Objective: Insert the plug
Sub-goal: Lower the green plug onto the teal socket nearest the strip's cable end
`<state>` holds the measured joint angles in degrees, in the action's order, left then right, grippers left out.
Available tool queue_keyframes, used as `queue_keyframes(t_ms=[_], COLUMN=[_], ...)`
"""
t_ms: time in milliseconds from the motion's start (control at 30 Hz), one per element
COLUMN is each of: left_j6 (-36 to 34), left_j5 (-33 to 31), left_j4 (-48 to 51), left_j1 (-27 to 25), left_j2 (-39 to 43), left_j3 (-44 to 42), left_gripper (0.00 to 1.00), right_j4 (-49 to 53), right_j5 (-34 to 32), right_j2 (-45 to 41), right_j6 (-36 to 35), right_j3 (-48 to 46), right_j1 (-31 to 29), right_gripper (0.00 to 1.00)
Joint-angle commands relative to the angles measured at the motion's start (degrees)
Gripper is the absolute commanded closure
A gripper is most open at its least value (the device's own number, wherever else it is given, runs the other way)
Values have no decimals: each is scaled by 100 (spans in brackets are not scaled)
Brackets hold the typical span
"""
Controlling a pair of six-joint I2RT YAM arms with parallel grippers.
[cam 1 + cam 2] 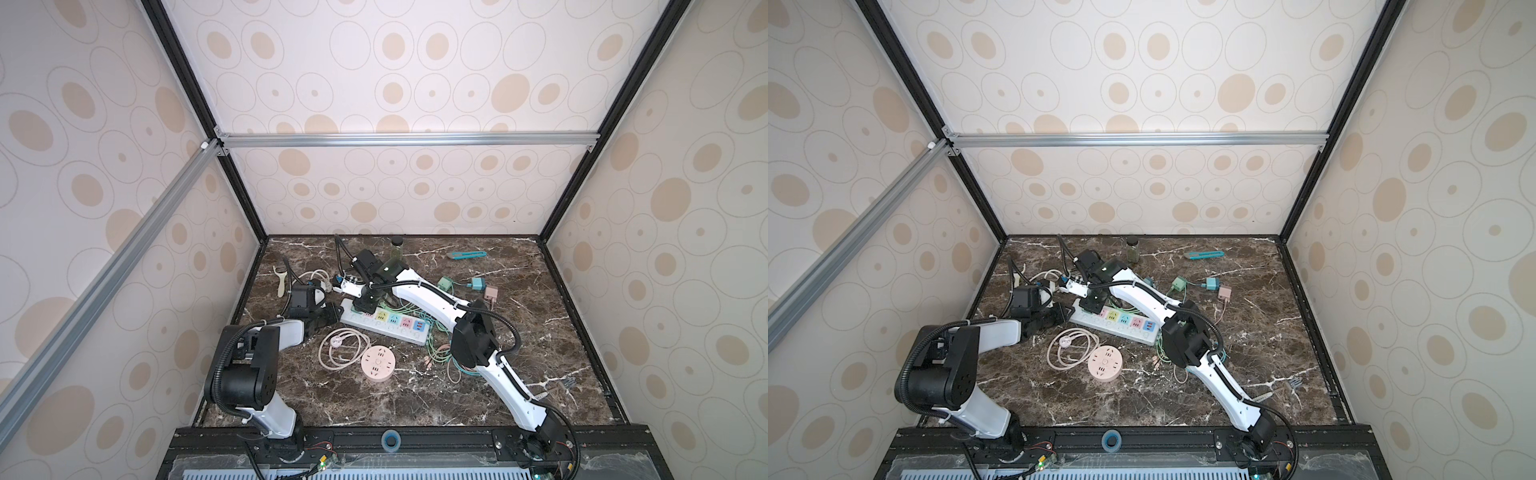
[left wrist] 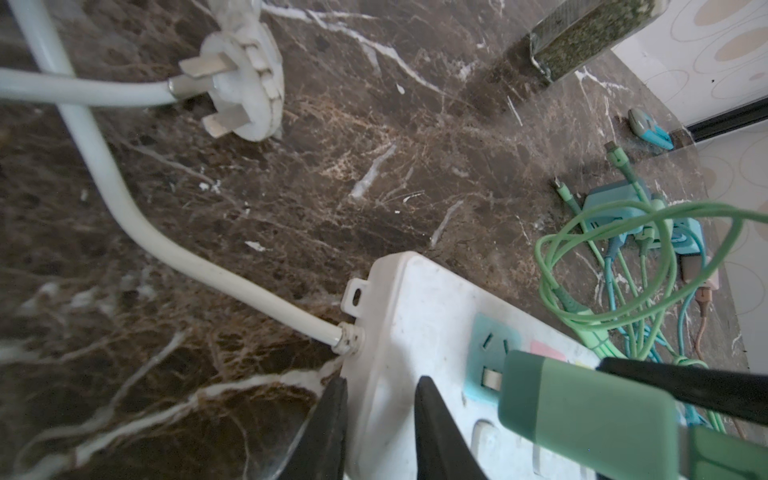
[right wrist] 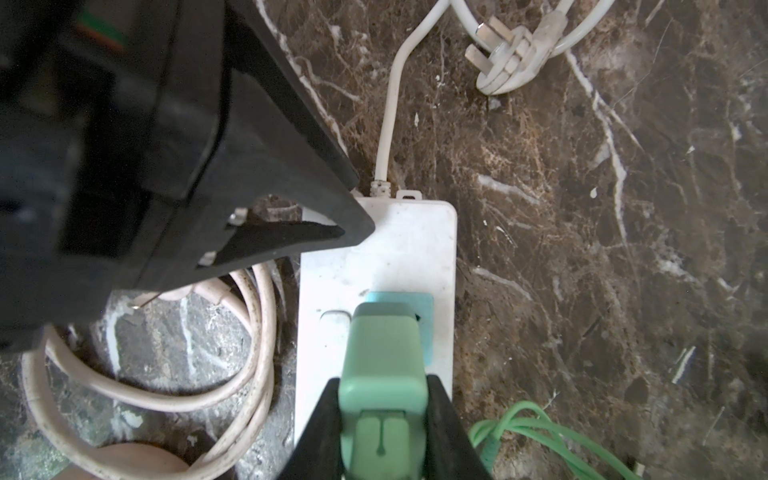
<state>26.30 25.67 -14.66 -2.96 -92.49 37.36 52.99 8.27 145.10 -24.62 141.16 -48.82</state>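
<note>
The green plug point(image 3: 384, 353) is clamped between the fingers of my right gripper point(image 3: 383, 380), which is shut on it. It stands over the blue end socket point(image 2: 486, 345) of the white power strip point(image 3: 399, 249). In the left wrist view one metal prong point(image 2: 492, 378) shows between the plug point(image 2: 582, 411) and the socket face. My left gripper point(image 2: 382, 380) grips the cord end of the strip point(image 2: 415, 316), one finger on the outer wall and one on top. In both top views the two grippers point(image 1: 332, 311) point(image 1: 365, 303) meet at the left end of the strip point(image 1: 1121, 328).
The strip's own white plug point(image 2: 245, 83) and cord lie beyond its end. A beige cord coil point(image 1: 343, 347) and a pink round socket point(image 1: 377, 364) sit nearer the front. Green cables point(image 2: 623, 270), a teal charger point(image 1: 477, 284), a pink charger point(image 1: 491, 293) and a jar point(image 1: 397, 247) lie right and behind.
</note>
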Motion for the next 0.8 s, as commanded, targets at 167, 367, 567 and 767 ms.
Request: queue_keyframes(t_ms=[167,367,567,767], left_j6=[-57,-8,20,24], left_j5=[296,350,374,368], left_j4=[-115,-371,-473,-528], left_j1=[-99,-115,-112,-115], left_j2=[-6,20,20,38], left_j3=[-156,-220,-298,-352], left_gripper=[72,72,72,72], right_j4=[48,-57,-164,-150], right_j5=[-430,-489,-414,-388], right_j2=[413,441,500,633], right_j6=[-70,43,106,141], right_j3=[183,184,233,324], right_j1=[-101,-102,-93,-100], right_gripper=[100,99,99,99])
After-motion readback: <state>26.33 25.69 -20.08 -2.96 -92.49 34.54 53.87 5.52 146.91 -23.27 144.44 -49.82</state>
